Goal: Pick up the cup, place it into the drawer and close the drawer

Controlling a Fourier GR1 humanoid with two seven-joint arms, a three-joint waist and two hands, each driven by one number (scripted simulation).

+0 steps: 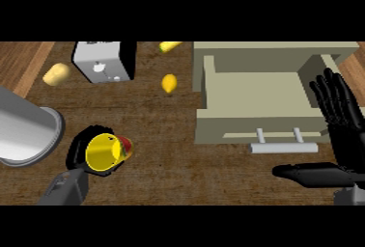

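Note:
A yellow cup (105, 152) with a red patch on its side stands upright at the lower left of the counter, its mouth toward me. My left hand (80, 144) is curled round it, black fingers wrapping its rim. The beige drawer (214, 87) stands pulled open at the right, its handle (284, 148) facing me and its inside bare. My right hand (341, 120) is open beside the drawer's right wall, fingers straight and pointing away, thumb (314, 172) stretched left below the handle.
A large grey metal pot (25, 132) lies at the left edge. A white toaster (105, 60) stands at the back. A potato (56, 74) and two yellow fruits (169, 83) (170, 46) lie on the wooden counter (164, 144).

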